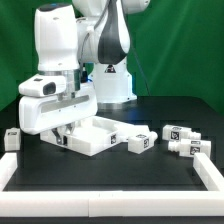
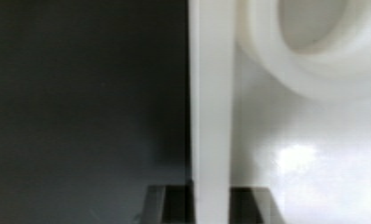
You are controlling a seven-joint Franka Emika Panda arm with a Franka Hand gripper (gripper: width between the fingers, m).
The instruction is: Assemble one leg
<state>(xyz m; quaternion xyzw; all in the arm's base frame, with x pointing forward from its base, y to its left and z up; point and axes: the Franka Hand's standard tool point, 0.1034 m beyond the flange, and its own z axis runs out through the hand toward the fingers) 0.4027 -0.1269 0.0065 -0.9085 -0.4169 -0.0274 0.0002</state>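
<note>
The large white square tabletop point(image 1: 98, 136) lies on the black mat. My gripper point(image 1: 62, 136) is down at its front-left side in the exterior view. In the wrist view the tabletop's raised rim point(image 2: 210, 100) runs straight between my two dark fingertips point(image 2: 171, 203), and both press against it, so my gripper point(image 2: 210, 205) is shut on the rim. A round socket point(image 2: 315, 40) shows in the tabletop's inner face. One leg point(image 1: 138, 143) lies just to the right of the tabletop. More legs point(image 1: 178, 133) point(image 1: 187, 149) point(image 1: 205, 145) lie farther right, away from the gripper.
Another small white tagged part point(image 1: 12, 138) lies at the exterior view's left edge. Long white bars point(image 1: 100, 196) edge the mat at the front and sides. The robot's base point(image 1: 115, 85) stands behind the tabletop.
</note>
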